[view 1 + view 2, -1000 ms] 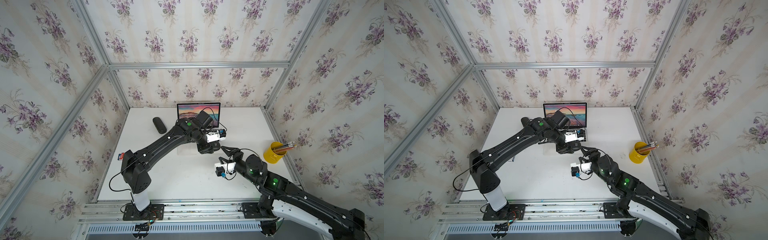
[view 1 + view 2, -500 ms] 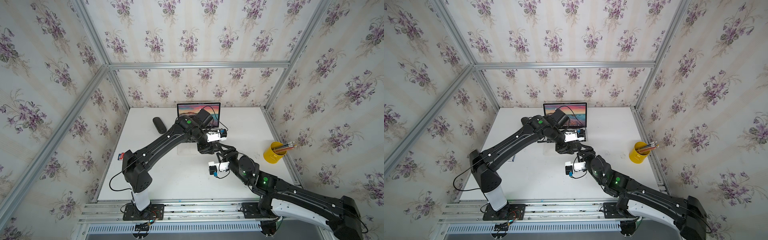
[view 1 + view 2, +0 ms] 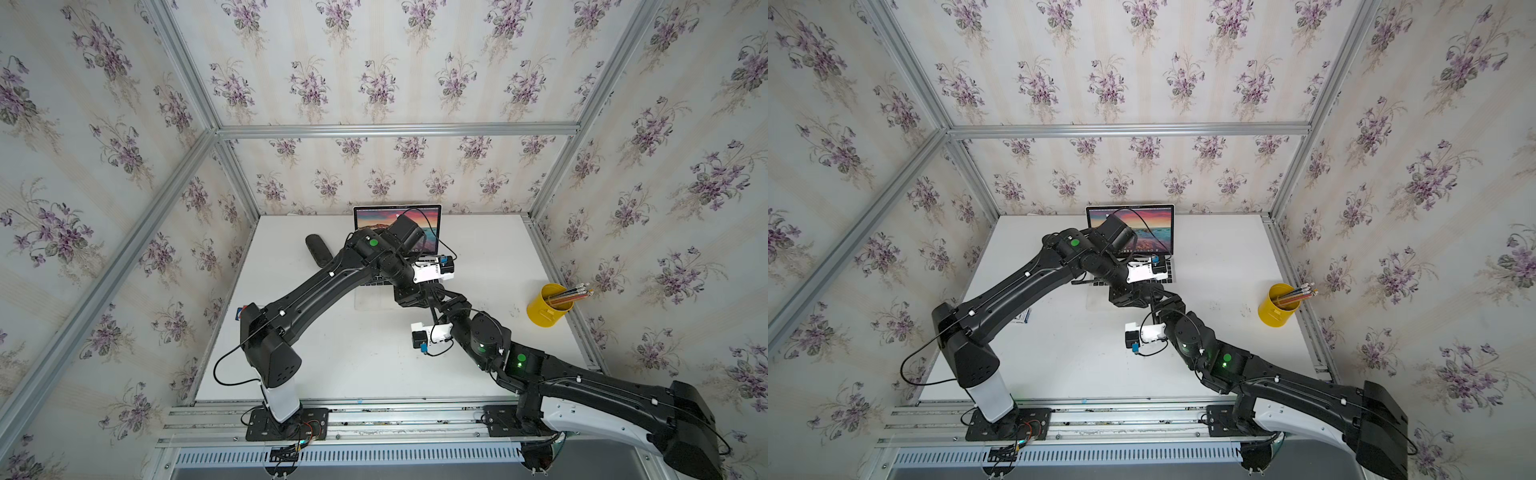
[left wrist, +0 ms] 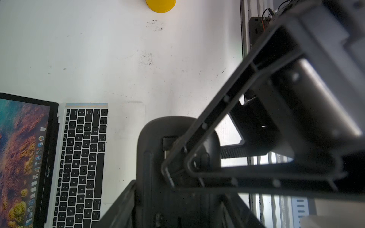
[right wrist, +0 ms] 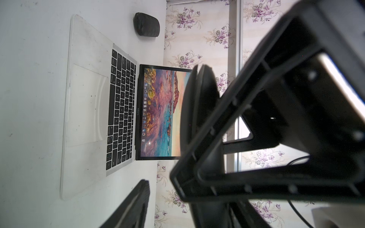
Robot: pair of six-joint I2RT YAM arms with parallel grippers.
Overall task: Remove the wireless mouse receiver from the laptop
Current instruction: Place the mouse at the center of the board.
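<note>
Now right gripper (image 5: 160, 179), jaws apart, has swung in before the laptop (image 5: 88, 98) toward the black mouse (image 4: 167, 126) clamped in left gripper (image 4: 150, 176); receiver unseen.

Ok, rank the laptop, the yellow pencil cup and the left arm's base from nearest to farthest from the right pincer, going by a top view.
1. laptop: the right pincer is by its front right corner.
2. yellow pencil cup: off to the right, near the table's edge.
3. left arm's base: on the front rail, far left.

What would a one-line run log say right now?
left gripper: holding mouse near laptop | right gripper: open near mouse | receiver: unseen
</note>
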